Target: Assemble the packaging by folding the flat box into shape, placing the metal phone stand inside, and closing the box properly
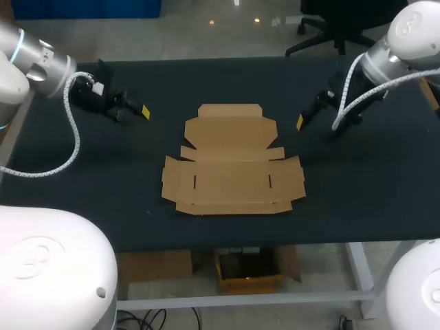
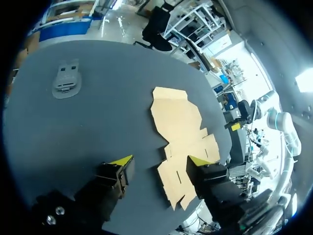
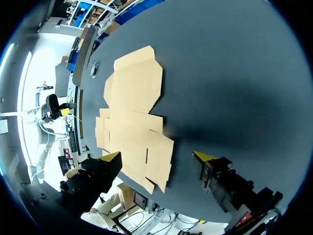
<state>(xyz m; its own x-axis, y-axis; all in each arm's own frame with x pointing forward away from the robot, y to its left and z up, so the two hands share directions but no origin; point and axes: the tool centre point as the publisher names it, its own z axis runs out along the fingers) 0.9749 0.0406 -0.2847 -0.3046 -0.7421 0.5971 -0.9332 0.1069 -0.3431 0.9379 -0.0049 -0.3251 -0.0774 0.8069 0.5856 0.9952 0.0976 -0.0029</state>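
At the left side of the dark table (image 1: 371, 192), the left arm (image 1: 34, 65) entered from the far corner, a white coiled cable looping down from it. The left gripper (image 1: 137, 110) pointed toward the middle of the table, and in its wrist view its two yellow-tipped fingers (image 2: 122, 160) stood wide apart with nothing held between them, only bare table and the near edge of the cardboard showing ahead. The grey metal phone stand (image 2: 66, 81) lay flat on the far left part of the table, well apart from the cardboard. In the middle lay the flat box (image 1: 234, 161), brown cardboard, fully unfolded and flush on the table. Its narrower lid panel with the tuck tab pointed to the far side, and its wider base panel with side flaps spread toward the near edge. Neither gripper touched it. To the right of the box, the right gripper (image 1: 306, 118) pointed back toward the cardboard, near its far right corner but clear of it. In its wrist view its fingers (image 3: 205, 156) were likewise spread wide and held nothing. The right arm (image 1: 392, 55) entered from the far right corner, a white cable hanging from it.
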